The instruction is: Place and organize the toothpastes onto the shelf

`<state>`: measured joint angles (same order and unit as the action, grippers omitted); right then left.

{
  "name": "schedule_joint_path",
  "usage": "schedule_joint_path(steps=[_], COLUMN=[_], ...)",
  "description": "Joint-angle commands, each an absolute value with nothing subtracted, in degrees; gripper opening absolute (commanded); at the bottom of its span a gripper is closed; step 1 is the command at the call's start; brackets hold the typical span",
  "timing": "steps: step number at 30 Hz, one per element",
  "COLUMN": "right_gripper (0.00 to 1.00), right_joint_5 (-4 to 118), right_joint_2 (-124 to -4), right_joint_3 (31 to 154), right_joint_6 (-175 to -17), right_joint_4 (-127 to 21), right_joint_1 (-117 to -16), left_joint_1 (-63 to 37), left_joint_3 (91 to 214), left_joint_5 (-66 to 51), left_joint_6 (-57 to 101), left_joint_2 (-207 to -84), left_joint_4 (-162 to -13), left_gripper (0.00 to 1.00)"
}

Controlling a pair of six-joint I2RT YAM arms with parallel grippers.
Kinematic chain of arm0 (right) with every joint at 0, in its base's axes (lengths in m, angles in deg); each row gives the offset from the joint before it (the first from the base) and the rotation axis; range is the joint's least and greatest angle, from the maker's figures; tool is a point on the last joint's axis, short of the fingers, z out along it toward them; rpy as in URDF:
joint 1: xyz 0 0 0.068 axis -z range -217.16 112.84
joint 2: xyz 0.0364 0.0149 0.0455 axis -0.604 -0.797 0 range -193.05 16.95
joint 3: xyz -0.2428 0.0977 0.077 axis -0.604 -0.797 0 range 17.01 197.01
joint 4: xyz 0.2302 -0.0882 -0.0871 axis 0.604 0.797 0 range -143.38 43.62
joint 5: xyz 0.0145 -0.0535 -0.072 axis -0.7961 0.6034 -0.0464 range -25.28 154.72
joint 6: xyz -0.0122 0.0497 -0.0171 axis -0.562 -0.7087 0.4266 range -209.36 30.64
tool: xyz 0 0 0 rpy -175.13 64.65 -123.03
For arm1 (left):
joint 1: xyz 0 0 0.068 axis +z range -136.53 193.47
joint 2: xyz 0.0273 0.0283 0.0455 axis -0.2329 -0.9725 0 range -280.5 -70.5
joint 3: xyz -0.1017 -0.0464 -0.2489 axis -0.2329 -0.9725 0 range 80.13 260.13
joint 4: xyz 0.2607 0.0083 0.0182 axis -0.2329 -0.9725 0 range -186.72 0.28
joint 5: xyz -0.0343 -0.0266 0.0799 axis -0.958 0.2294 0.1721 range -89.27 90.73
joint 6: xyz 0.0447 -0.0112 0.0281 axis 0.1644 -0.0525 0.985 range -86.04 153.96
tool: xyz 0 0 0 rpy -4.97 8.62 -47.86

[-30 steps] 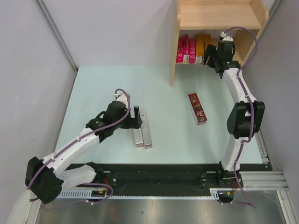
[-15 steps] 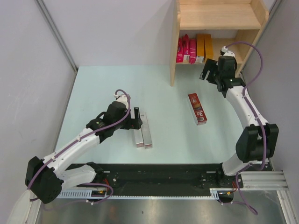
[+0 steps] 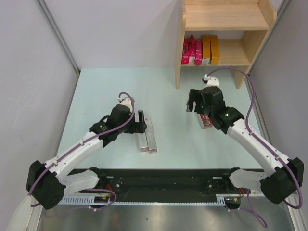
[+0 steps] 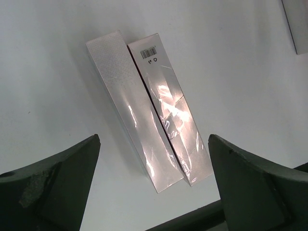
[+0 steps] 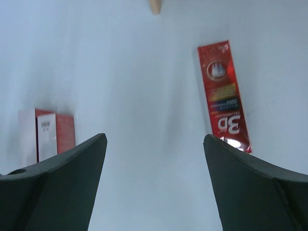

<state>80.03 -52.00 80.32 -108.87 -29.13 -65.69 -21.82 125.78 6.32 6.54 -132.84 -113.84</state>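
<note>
The wooden shelf (image 3: 225, 19) stands at the far right. On its lower board stand three magenta-pink toothpaste cartons (image 3: 191, 51), an orange-yellow one (image 3: 206, 49) and a gold-tan one (image 3: 214, 49). Two silver-grey cartons (image 3: 147, 135) lie side by side on the table; they also show in the left wrist view (image 4: 159, 108). My left gripper (image 3: 140, 122) is open and empty just above them (image 4: 154, 192). A dark red carton (image 3: 207, 120) lies flat, partly under my right arm, and shows in the right wrist view (image 5: 223, 96). My right gripper (image 3: 195, 102) is open and empty beside it (image 5: 154, 192).
The shelf's left side panel (image 3: 179, 72) reaches down to the table, and its foot (image 5: 155, 6) shows in the right wrist view. A white and reddish carton end (image 5: 45, 134) shows at that view's left edge. Grey walls close in both sides.
My right arm has pulled back from the shelf and swung near and left, down over the dark red carton. The left arm and the silver cartons have not moved.
</note>
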Motion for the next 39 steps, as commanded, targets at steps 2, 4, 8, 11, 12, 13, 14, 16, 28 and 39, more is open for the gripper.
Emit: schedule_joint_path(steps=[2,4,8,11,12,13,14,16,28,39], right_gripper=[0.87,0.88,0.95,0.97,0.97,0.97,0.98,0.98,1.00,1.00], right_joint_5=[87.92,90.80,90.04,87.50,86.53,84.17,83.10,80.56,78.87,73.51], right_joint_2=[-46.78,-45.64,-42.83,-42.03,-42.29,-42.38,-42.99,-43.87,-54.68,-68.30], right_joint_3=[74.51,73.09,69.06,67.82,67.12,66.85,66.50,65.36,62.19,62.19], right_joint_6=[-113.35,-114.06,-113.98,-112.66,-112.48,-112.13,-111.78,-111.07,-109.49,-107.91], right_joint_4=[-23.86,-22.54,-22.87,-23.67,-23.93,-24.29,-24.98,-25.95,-34.38,-45.02], right_joint_1=[-71.78,-71.88,-68.29,-63.38,-62.13,-60.81,-59.76,-57.29,-55.27,-50.26], left_joint_1=[-22.04,-22.04,-22.04,-22.04,-22.04,-22.04,-22.04,-22.13,-22.04,-22.04], left_joint_3=[125.13,124.95,125.13,125.56,125.65,125.57,125.65,125.65,126.53,126.36], left_joint_5=[5.83,5.66,4.52,4.16,4.16,4.07,3.99,3.63,2.05,1.61], left_joint_6=[5.31,5.31,5.57,5.74,5.75,5.75,5.75,5.83,5.92,6.01], left_joint_2=[-132.64,-132.81,-133.43,-133.69,-133.69,-133.69,-133.78,-133.95,-133.95,-133.87], left_joint_4=[-112.48,-112.40,-111.96,-112.04,-111.96,-111.87,-111.69,-111.60,-111.17,-111.25], left_gripper=[1.00,1.00,1.00,1.00,1.00,1.00,1.00,1.00,1.00,1.00])
